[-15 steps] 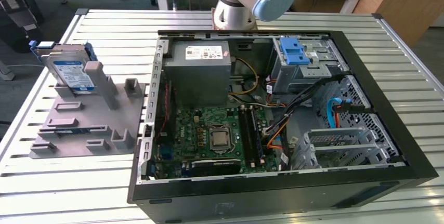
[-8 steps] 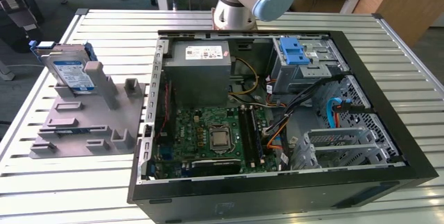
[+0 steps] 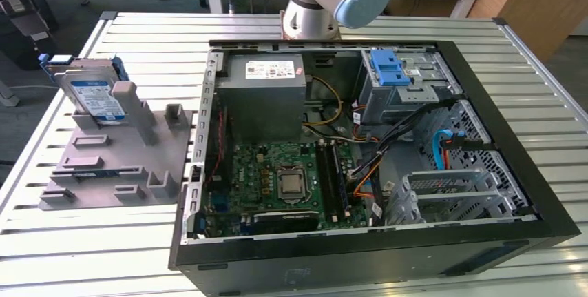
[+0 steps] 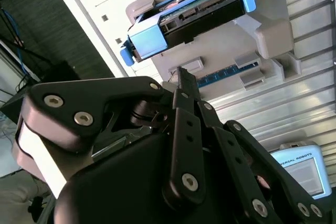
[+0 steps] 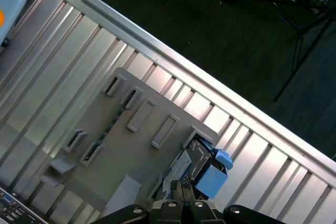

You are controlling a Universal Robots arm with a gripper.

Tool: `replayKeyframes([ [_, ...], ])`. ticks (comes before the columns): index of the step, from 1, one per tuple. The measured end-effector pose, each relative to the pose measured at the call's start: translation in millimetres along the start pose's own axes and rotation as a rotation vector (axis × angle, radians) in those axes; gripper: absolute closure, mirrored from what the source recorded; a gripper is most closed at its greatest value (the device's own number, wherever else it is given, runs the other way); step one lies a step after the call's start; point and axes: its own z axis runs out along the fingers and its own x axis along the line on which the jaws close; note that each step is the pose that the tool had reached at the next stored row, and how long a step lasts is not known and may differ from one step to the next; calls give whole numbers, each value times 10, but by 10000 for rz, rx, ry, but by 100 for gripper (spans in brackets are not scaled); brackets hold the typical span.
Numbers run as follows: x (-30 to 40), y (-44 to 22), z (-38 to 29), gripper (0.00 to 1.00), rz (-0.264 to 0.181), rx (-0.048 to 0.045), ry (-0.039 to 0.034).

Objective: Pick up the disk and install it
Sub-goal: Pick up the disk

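I found the disk (image 3: 95,97) standing on edge in the grey holder (image 3: 120,166) at the exterior view's left and judged it stiff, fairly heavy and shock-sensitive, best pinched across its flat faces, while the gripper (image 5: 179,189) hung near it, jaws together and empty.

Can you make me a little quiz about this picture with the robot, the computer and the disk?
1. True or false: the disk stands upright in the grey holder.
2. The disk's frame is: A red, B blue, C green.
3. In the exterior view, on which side of the computer case is the disk?
Key: 1 true; 2 B; 3 left.
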Motion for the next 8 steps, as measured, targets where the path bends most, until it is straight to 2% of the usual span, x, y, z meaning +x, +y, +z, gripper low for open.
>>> replayKeyframes([
  [8, 0, 0, 5, 89, 1414, -15, -53],
])
